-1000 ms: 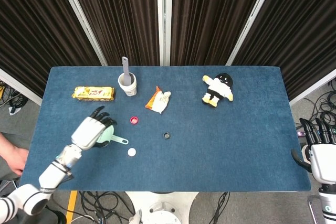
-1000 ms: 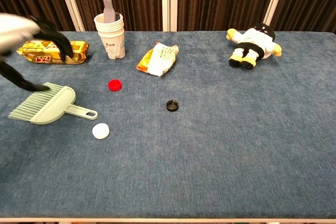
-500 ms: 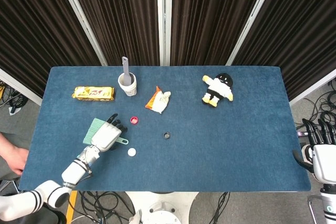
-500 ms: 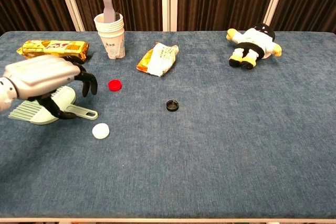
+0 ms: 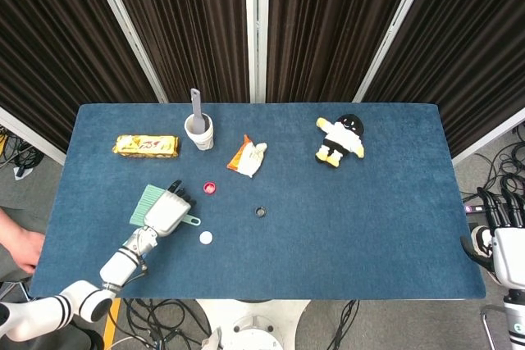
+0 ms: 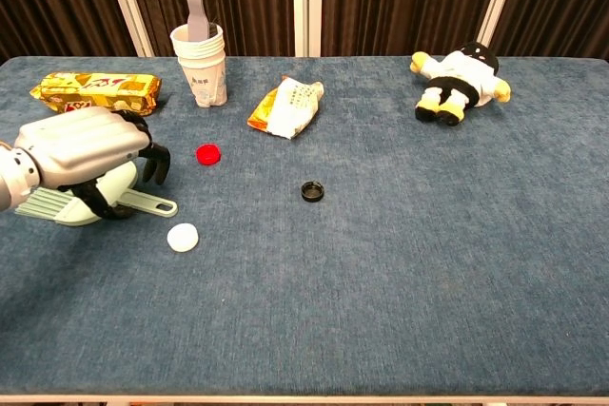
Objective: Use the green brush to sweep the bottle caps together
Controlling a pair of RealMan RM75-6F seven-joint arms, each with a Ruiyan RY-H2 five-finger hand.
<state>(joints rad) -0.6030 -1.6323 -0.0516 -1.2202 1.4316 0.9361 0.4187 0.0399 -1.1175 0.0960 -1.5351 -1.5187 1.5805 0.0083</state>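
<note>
Green brush (image 6: 67,199): lies flat on the desk (image 5: 369,227) near its left edge, toward the front, bristles pointing left, handle pointing right toward the caps. That lie offers the handle to a grasp from above.

Left hand (image 6: 90,151): over the brush body, fingers curled down around it near the root of the handle. Whether the fingers have clamped or only rest on it, the pictures do not show.

Right hand (image 5: 502,231): off the right edge of the desk, near the front corner, fingers apart, holding nothing; clear of the work.

Red cap (image 6: 208,153): just right of the left hand. White cap (image 6: 182,237): just in front of the brush handle. Black cap (image 6: 312,190): near the desk's middle, well apart from the other two.

Other items, all toward the back edge: yellow snack bar (image 6: 95,91) at back left; paper cup stack (image 6: 201,66) with a grey utensil upright in it; snack packet (image 6: 288,106) mid-back; plush doll (image 6: 459,78) back right.

Open room: the middle and front of the desk lie bare, so a rightward sweep past the red and white caps toward the black one looks unobstructed. The front edge is well away from the white cap, with a broad strip of bare desk between.
</note>
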